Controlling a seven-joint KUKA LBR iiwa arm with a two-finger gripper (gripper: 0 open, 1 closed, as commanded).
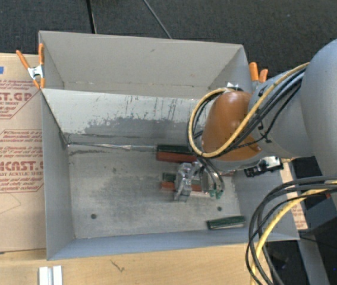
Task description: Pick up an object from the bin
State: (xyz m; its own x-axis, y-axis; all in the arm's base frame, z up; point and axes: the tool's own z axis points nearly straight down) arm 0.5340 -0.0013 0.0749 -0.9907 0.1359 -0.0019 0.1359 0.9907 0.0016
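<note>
The pincer (185, 186) sits right over a small red-and-green piece (167, 184) at the right middle of the bin (109, 206); whether it is open or closed cannot be told.

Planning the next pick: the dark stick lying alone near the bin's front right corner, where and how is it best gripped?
Grip the dark stick at its middle, across its narrow width, with the claw coming straight down from above. It lies flat, long and thin, alone on the bin floor.
</note>
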